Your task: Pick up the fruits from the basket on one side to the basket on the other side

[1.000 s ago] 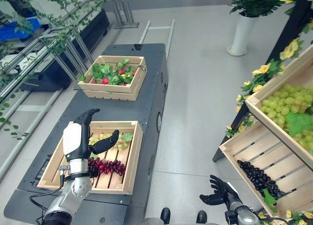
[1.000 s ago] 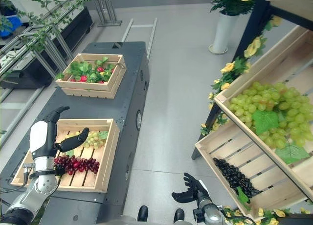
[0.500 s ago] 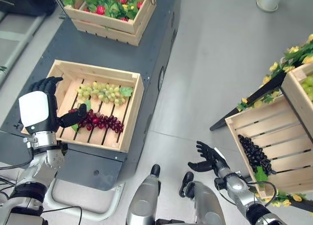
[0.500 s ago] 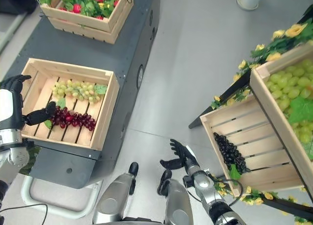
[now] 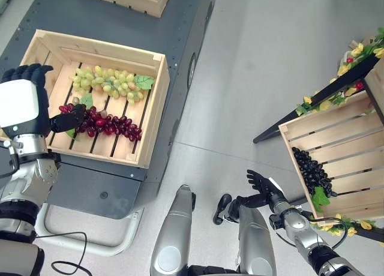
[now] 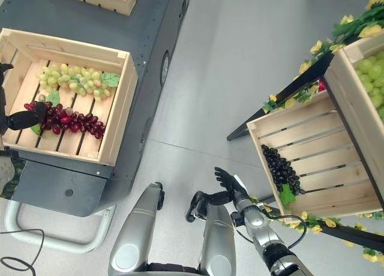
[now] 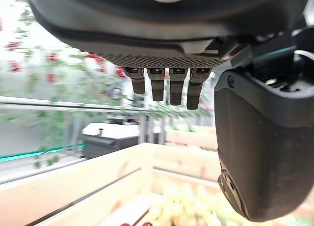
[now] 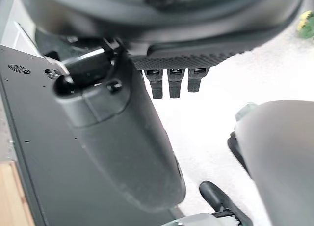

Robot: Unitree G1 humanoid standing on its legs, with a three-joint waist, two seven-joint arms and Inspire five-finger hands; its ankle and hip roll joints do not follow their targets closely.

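We see a red grape bunch [image 5: 102, 121] lying on the slats of the wooden crate [image 5: 153, 117] that stands on the dark table [image 5: 180, 24], with a green grape bunch [image 5: 108, 82] just beyond it in the same crate. Our left hand [image 5: 27, 105] hovers at the crate's near end, its fingers [image 7: 164, 86] straight and relaxed in the wrist view, the thumb reaching toward the stem end of the red bunch; it holds nothing that we can see. We judge the bunch light and loose: the berries look smooth and likely slippery, and the cluster will sag and swing if lifted by one end. We would take it near the stem or cup it round the thick middle, gently.

Our right hand [image 5: 262, 186] hangs low with its fingers spread and relaxed, empty, above the grey floor [image 5: 252, 66]. To that side a tilted slatted crate [image 5: 336, 150] on the display stand holds a black grape bunch [image 5: 311, 171], with bare slats beside it. The floor between table and stand is wide, so a carry across will need a turn.
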